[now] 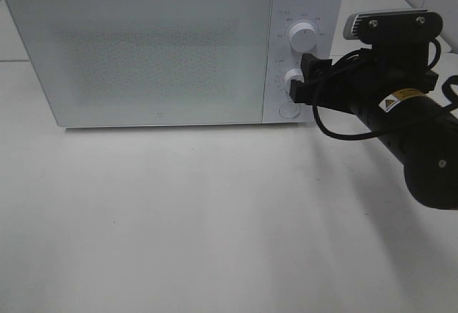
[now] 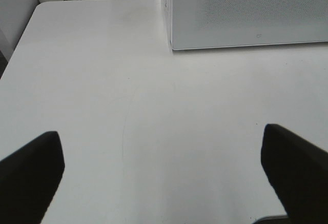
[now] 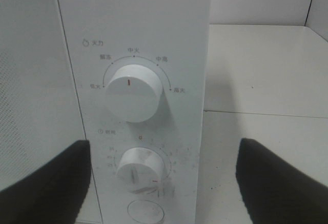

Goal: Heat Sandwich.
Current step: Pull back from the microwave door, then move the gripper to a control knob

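We're on the dial step: right hand (image 1: pixel 303 78) apart, lined up on lower knob (image 3: pixel 139 168); next, clamp and twist; left hand (image 2: pixel 164 167) apart over bench (image 2: pixel 102 80).

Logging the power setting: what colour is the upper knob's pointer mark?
Red, on the white upper knob; right wrist view shows it best.

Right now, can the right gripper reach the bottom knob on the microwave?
Probably yes. The right gripper is open and faces the bottom knob from close up, and nothing shows between them.
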`<state>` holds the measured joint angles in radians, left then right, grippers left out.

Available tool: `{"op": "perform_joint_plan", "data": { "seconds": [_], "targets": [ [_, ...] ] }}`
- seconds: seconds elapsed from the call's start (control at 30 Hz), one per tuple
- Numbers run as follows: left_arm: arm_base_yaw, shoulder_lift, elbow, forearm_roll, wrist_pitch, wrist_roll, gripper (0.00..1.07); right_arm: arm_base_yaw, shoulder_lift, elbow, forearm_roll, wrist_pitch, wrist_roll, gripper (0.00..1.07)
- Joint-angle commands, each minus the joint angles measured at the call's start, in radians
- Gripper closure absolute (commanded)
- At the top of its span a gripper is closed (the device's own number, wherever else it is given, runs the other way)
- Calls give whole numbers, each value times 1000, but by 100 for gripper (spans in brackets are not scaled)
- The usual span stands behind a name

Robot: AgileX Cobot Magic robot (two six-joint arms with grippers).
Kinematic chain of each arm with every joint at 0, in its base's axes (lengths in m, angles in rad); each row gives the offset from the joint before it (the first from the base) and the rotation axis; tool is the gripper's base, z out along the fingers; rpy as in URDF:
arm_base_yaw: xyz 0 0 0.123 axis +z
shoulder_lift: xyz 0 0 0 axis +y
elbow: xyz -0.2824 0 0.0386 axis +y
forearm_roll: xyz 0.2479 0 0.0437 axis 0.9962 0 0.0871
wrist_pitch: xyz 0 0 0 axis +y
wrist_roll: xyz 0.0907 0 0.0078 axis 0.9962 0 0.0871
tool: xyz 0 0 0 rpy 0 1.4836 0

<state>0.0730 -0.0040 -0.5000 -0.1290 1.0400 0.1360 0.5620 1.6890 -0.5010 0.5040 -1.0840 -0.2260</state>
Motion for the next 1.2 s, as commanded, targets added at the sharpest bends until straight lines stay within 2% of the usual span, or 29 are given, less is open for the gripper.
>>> {"op": "perform_joint_plan", "data": {
  "seconds": [0.03, 0.37, 0.7, 1.2],
  "targets": [
    [1, -27, 4, -9, -8, -5, 4, 8, 31, -1, 5, -54, -3, 32],
    [1, -27, 4, -9, -8, -5, 4, 8, 128, -1, 2, -112, 21, 32],
    [1, -27, 4, -9, -8, -5, 4, 8, 219, -3, -2, -199, 153, 32],
    [1, -27, 4, -9, -8, -5, 4, 6, 321, -159, 6, -187, 129, 32]
  ]
}}
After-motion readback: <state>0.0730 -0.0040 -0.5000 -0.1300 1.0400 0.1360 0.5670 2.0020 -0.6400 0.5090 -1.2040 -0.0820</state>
